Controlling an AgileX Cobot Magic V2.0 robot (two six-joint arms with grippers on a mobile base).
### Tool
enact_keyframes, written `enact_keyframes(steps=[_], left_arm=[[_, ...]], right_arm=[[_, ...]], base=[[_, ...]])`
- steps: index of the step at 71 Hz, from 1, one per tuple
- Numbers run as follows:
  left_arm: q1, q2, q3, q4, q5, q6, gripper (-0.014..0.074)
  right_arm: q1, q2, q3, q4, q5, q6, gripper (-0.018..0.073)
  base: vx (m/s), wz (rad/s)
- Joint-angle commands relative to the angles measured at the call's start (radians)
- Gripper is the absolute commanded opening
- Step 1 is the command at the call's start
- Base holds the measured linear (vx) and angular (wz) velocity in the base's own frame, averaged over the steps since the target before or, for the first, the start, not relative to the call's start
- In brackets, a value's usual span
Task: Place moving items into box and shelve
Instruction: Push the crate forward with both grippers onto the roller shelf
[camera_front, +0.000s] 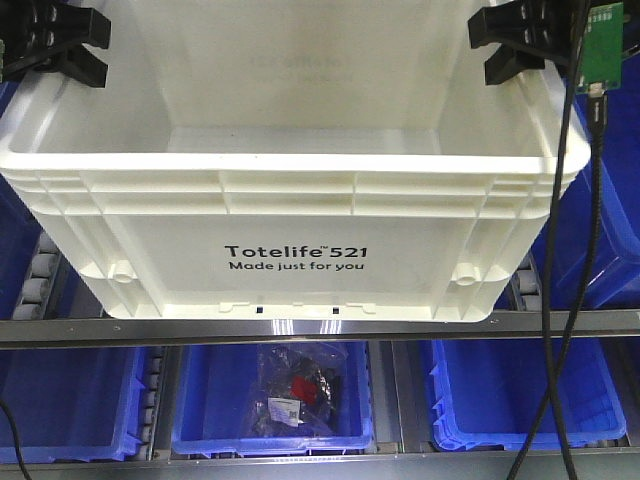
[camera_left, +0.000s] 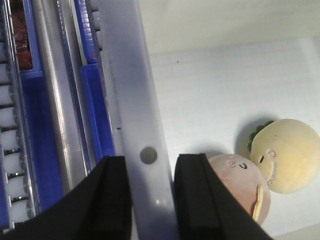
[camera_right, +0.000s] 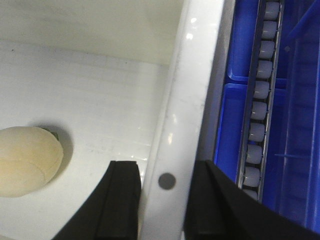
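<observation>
A white box (camera_front: 300, 200) marked "Totelife 521" fills the front view, held up in front of the shelf. My left gripper (camera_front: 60, 45) is shut on its left rim (camera_left: 135, 100), which runs between the two black fingers (camera_left: 112, 200). My right gripper (camera_front: 515, 45) is shut on the right rim (camera_right: 187, 90), again between its fingers (camera_right: 122, 200). Inside the box lie a pink plush toy (camera_left: 240, 185) and a yellow plush toy (camera_left: 292, 155). A cream plush toy (camera_right: 25, 160) shows in the right wrist view.
A metal shelf rail (camera_front: 320, 328) runs just under the box. Below it stand blue bins; the middle one (camera_front: 200, 400) holds a bagged item (camera_front: 295, 385). Roller tracks (camera_right: 257, 100) and more blue bins flank the box. A black cable (camera_front: 575, 250) hangs at the right.
</observation>
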Motion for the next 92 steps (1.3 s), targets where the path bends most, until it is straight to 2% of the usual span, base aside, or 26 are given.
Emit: enact_keyframes(steps=[1, 15, 32, 49, 68, 92], left_arm=[[-0.009, -0.036, -0.024, -0.047, -0.135, 0.042, -0.0017], [-0.009, -0.039, 0.093, -0.034, -0.268, 0.042, -0.0017], [-0.009, -0.039, 0.177, 0.001, -0.404, 0.042, -0.0017], [-0.009, -0.039, 0.177, 0.094, -0.477, 0.042, -0.0017], [-0.009, -0.037, 0.177, 0.116, -0.543, 0.035, -0.0017], [-0.005, 0.045, 0.177, 0.138, -0.57, 0.031, -0.0017]], right_arm=[[0.002, -0.036, 0.005, 0.056, -0.182, -0.046, -0.0012], [0.002, -0.036, 0.106, 0.093, -0.322, -0.087, -0.0012], [0.002, -0.034, 0.121, 0.092, -0.432, -0.107, -0.0012], [0.002, -0.031, 0.121, 0.093, -0.503, -0.108, -0.0012], [0.002, 0.035, 0.121, 0.121, -0.548, -0.124, -0.0012], [0.002, 0.105, 0.121, 0.118, -0.561, -0.156, -0.0012]], base=[[0.0, 0.0], [0.0, 0.0], [0.0, 0.0], [0.0, 0.0], [0.0, 0.0], [0.0, 0.0]])
